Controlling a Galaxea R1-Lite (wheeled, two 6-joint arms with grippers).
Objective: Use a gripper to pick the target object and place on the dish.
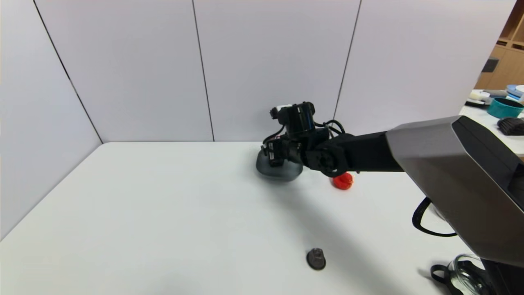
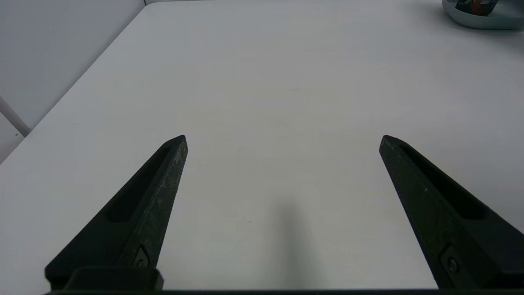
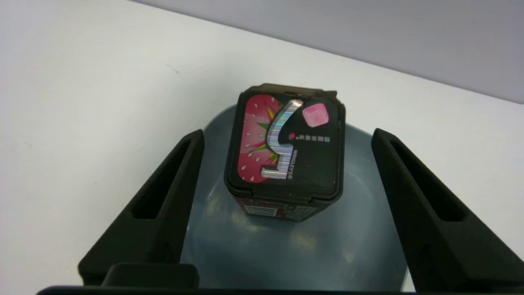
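The target object (image 3: pixel 286 151), a small black box with a strawberry-red lid graphic and a white barcode label on its side, stands upright on the grey-blue dish (image 3: pixel 286 254). My right gripper (image 3: pixel 287 132) is open above the dish, one finger on each side of the box, with a clear gap between each finger and the box. In the head view the right gripper (image 1: pixel 275 157) hangs over the dish (image 1: pixel 278 175) near the back wall and hides the box. My left gripper (image 2: pixel 283 139) is open over bare table, far from the dish (image 2: pixel 483 20).
A red toy duck (image 1: pixel 343 180) sits just to the right of the dish. A small dark grey knob-like object (image 1: pixel 316 259) lies near the table's front. A black cable (image 1: pixel 425 225) loops at the right edge. A side table with clutter (image 1: pixel 505 108) stands at far right.
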